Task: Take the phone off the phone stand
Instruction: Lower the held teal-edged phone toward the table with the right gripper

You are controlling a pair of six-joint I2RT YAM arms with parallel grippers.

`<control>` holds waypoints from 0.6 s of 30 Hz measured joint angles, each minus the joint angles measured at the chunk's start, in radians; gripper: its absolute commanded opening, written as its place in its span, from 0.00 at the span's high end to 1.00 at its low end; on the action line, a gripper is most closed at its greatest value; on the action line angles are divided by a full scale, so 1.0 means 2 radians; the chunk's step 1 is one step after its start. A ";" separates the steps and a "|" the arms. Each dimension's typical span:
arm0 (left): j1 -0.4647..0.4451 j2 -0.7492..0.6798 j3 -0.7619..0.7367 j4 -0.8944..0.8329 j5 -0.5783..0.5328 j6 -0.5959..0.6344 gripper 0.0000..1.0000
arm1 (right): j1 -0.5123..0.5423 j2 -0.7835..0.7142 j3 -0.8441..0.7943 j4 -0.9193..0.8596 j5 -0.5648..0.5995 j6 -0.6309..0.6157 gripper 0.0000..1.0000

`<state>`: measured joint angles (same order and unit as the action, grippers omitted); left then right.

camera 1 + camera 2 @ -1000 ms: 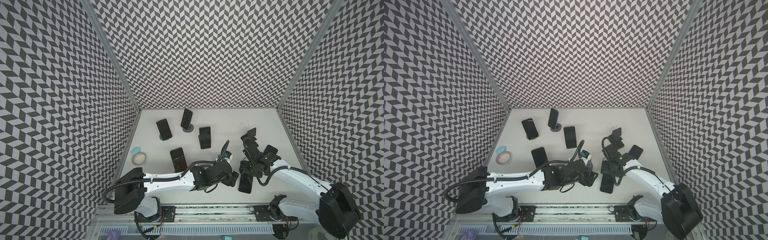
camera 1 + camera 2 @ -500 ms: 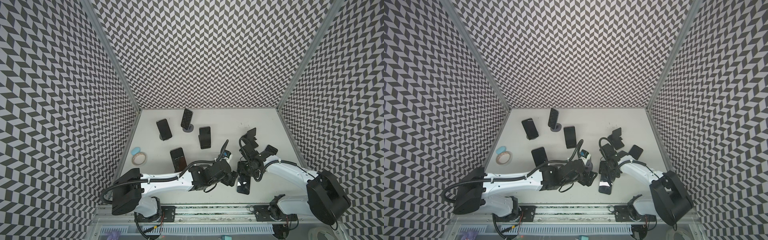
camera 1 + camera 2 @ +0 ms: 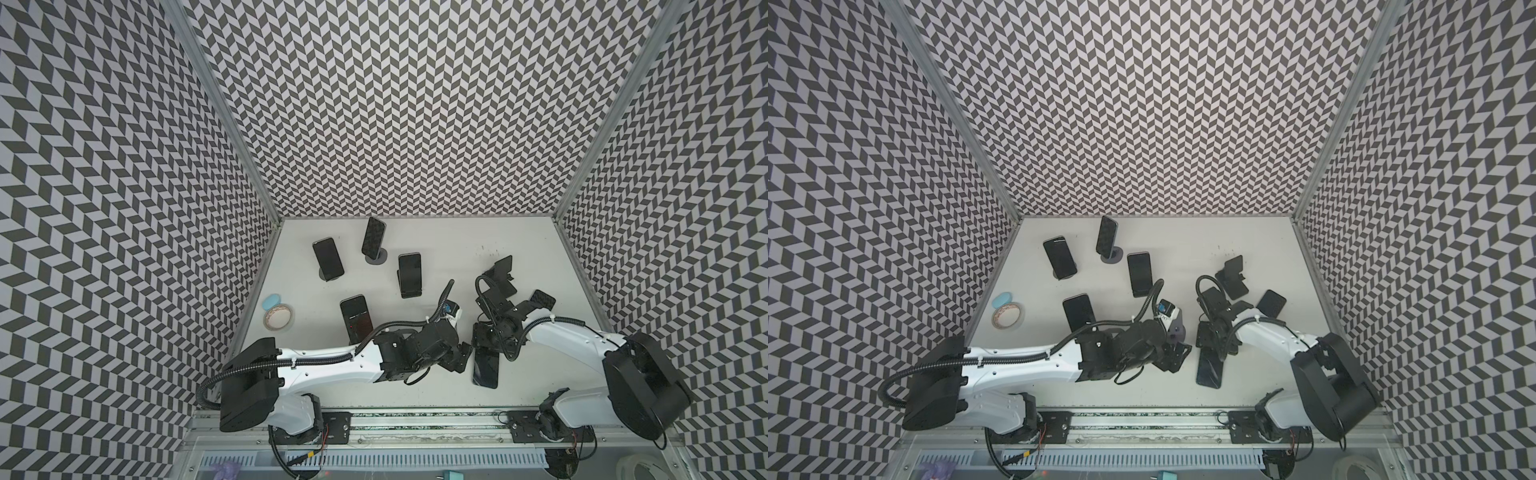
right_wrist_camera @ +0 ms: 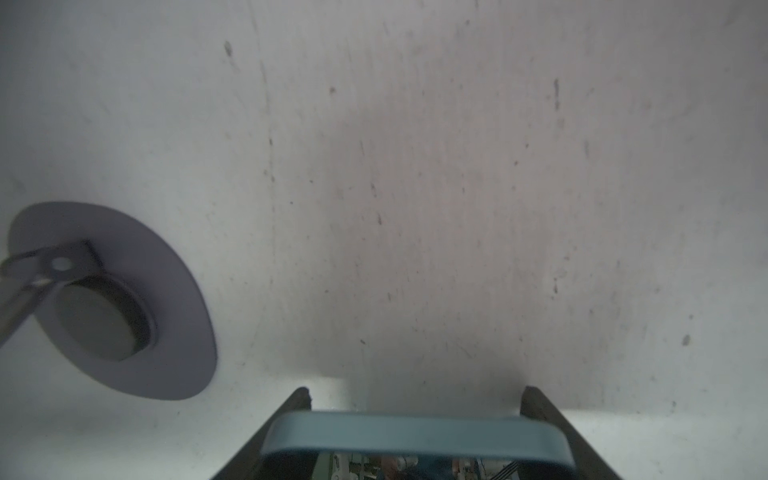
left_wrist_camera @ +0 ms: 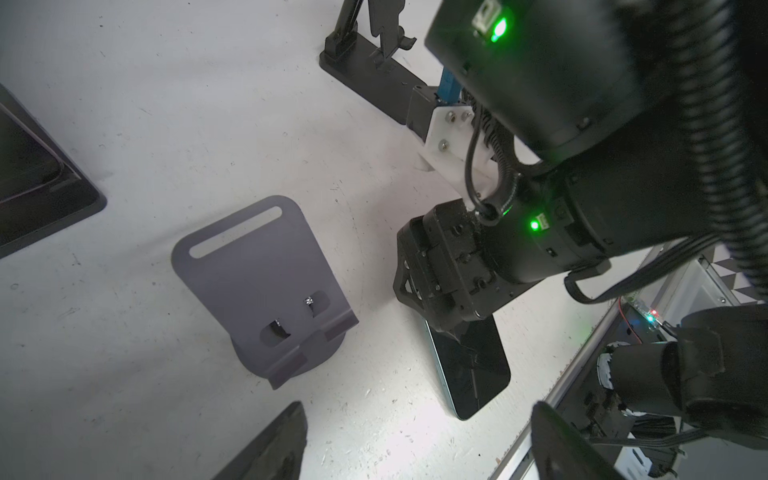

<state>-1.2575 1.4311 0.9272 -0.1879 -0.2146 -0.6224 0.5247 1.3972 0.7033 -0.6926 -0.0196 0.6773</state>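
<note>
The phone (image 4: 415,432), dark-screened with a blue rim, sat between the 2 fingers (image 4: 286,424) of the right tool (image 4: 417,395), which was closed on its long edges near 1 end. In both top views the phone (image 3: 485,370) (image 3: 1209,370) reached out from under that tool (image 3: 482,340) (image 3: 1210,340) toward the robot's base rail. The left wrist view showed it (image 5: 469,370) tilted, its free end low over the bench (image 5: 208,104). Whether that end touched the bench could not be told.

The grey phone stand (image 5: 266,286) stood upright on its round base (image 4: 174,316) just beside the right tool (image 5: 444,324), apart from the phone. In a top view it (image 3: 1177,328) was mostly hidden under the left arm's wrist.

The left tool (image 5: 417,415) hung over the bench with its fingers (image 5: 274,444) spread wide and nothing between them. The stand, the phone and the right tool lay ahead of it. In both top views this tool (image 3: 461,361) (image 3: 1177,357) sat close beside the right one.

Beyond the right tool stood a black stand (image 3: 498,274). Beyond the left tool was the nearest of 5 other phones (image 3: 356,318), with a tape roll (image 3: 278,322) well off to its side.
</note>
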 measured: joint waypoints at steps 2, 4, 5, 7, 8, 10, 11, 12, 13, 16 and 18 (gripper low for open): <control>0.001 0.000 -0.001 0.000 0.000 0.001 0.15 | 0.000 0.002 0.000 0.002 0.000 0.001 0.51; 0.001 0.000 -0.002 0.000 0.000 0.001 0.15 | 0.000 0.003 0.000 0.002 0.000 0.002 0.50; 0.002 -0.001 -0.003 0.000 0.000 0.002 0.15 | 0.000 0.003 0.000 0.003 0.000 0.002 0.50; 0.003 -0.004 -0.007 0.000 0.000 0.002 0.15 | 0.000 0.003 0.000 0.003 0.000 0.003 0.50; 0.004 -0.007 -0.010 -0.001 0.000 0.002 0.15 | 0.000 0.003 0.000 0.003 0.000 0.003 0.50; 0.004 -0.012 -0.013 -0.001 0.000 0.002 0.15 | 0.000 0.003 -0.001 0.003 0.001 0.005 0.50; 0.005 -0.016 -0.015 -0.001 0.000 0.002 0.15 | 0.000 0.003 -0.001 0.003 0.001 0.006 0.50; 0.005 -0.019 -0.017 0.000 0.000 0.002 0.15 | 0.000 0.003 -0.001 0.003 0.001 0.007 0.50; 0.006 -0.022 -0.019 0.000 0.000 0.002 0.15 | 0.000 0.003 -0.001 0.003 0.001 0.008 0.50; 0.008 -0.028 -0.020 0.000 0.000 0.002 0.15 | 0.000 0.003 -0.001 0.004 0.001 0.011 0.50; 0.009 -0.030 -0.020 -0.001 0.000 0.003 0.15 | 0.000 0.003 -0.001 0.004 0.001 0.012 0.50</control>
<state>-1.2400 1.3716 0.8864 -0.1890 -0.2138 -0.6170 0.5247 1.4025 0.7021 -0.6849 -0.0174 0.7017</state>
